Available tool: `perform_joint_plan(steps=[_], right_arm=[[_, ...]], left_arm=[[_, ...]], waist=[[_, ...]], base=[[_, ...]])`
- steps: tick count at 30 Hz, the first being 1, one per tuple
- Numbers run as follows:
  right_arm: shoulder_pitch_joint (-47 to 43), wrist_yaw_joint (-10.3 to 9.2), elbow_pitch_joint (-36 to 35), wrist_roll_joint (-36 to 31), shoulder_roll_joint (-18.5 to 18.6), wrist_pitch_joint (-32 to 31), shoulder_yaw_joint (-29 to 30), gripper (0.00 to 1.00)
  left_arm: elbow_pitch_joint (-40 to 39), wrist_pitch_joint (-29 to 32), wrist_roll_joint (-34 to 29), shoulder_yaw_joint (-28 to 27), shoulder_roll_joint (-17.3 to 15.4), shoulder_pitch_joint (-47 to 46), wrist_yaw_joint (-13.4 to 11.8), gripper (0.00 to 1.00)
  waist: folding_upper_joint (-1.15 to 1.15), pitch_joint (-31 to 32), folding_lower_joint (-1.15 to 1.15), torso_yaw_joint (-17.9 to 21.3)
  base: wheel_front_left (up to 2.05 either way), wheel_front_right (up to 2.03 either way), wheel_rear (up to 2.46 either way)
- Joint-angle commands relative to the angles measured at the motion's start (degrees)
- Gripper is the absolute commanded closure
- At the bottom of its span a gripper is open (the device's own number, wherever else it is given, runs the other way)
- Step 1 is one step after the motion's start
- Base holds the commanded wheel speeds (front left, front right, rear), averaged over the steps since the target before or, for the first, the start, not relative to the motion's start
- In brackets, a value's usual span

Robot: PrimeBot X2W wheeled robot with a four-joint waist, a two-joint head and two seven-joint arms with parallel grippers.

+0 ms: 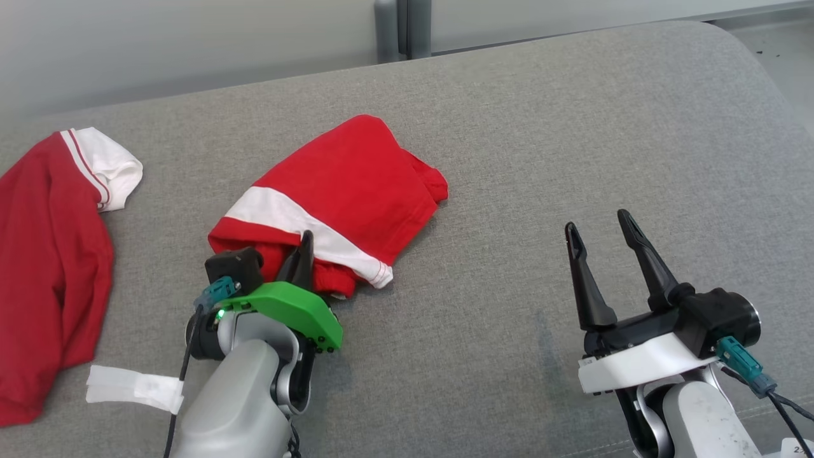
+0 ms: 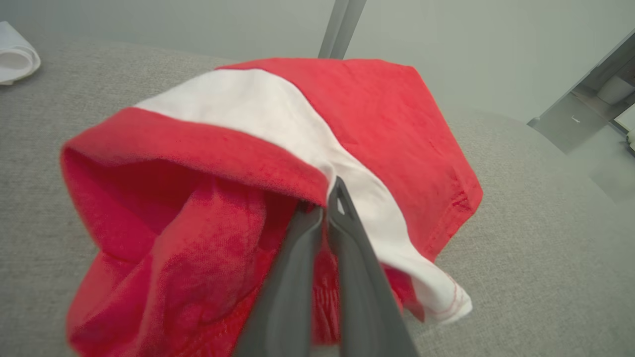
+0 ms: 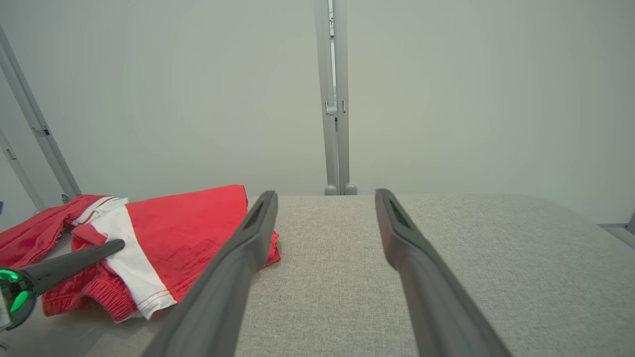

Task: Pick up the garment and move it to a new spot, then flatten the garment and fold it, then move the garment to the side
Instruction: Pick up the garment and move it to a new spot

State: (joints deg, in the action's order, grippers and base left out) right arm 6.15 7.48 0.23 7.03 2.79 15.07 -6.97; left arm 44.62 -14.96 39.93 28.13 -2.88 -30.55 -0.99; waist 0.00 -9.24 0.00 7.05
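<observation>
Jaws of the left gripper (image 1: 305, 249) pinch the near edge of the red-and-white garment (image 1: 343, 184), left of the cushion's (image 1: 540, 127) middle, in the head view. The right gripper (image 1: 599, 224) has its jaws spread, empty. Left wrist view: jaws pressed together on the fold. Right wrist view: garment left of the spread jaws.

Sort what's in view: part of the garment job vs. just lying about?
In the job: red garment with white stripe; left end effector, shut on its near edge; right end effector, open, apart.
Lying about: second red garment with white sleeve, at left; white strip near it.
</observation>
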Motion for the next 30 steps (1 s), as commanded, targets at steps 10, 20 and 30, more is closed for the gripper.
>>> perform_joint_plan(steps=[10,20,30], right_arm=[[-0.65,0.02,3.19,3.44,0.19,0.19,-1.34,0.0],[-0.27,0.02,11.6,11.08,0.18,0.1,-2.7,0.0],[4.99,0.02,23.57,12.57,0.22,-1.23,-9.0,0.0]], left_arm=[[-5.9,-0.24,6.29,5.11,-0.1,4.04,-1.71,0.0],[-14.5,-0.25,-2.52,3.14,-0.11,10.16,-1.62,0.0],[-26.5,-0.18,-9.3,-1.44,-0.49,19.84,-2.51,0.0]], waist=[[0.0,3.16,0.0,-3.57],[0.0,6.13,0.0,-9.61],[0.0,7.38,0.0,-17.18]], base=[[0.0,0.0,0.0],[0.0,0.0,0.0],[0.0,0.0,0.0]])
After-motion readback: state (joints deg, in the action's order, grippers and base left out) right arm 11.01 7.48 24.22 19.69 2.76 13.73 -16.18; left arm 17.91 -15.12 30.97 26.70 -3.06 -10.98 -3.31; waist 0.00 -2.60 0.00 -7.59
